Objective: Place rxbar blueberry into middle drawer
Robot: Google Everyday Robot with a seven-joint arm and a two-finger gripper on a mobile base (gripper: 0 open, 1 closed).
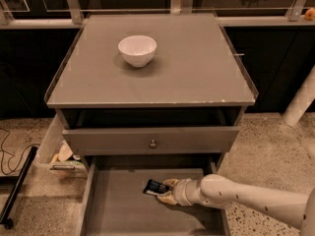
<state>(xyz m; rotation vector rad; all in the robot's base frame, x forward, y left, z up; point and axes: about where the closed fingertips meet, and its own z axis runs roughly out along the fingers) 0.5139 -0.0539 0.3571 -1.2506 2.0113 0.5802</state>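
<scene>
While the small, flat, dark-blue-wrapped rxbar blueberry sits low over the floor of the wide grey pulled-out middle drawer, at lower centre, the tan two-finger gripper clasps its right end. Placing looks nearly done. Next comes letting go and lifting clear. The drawer holds only the bar, and the round white bowl, at upper centre, shows nothing inside.

Grey cabinet top and open drawer
A white bowl sits slightly left of centre on the top; in the near drawer, right of centre, the gripper pinches a blue snack bar.
</scene>
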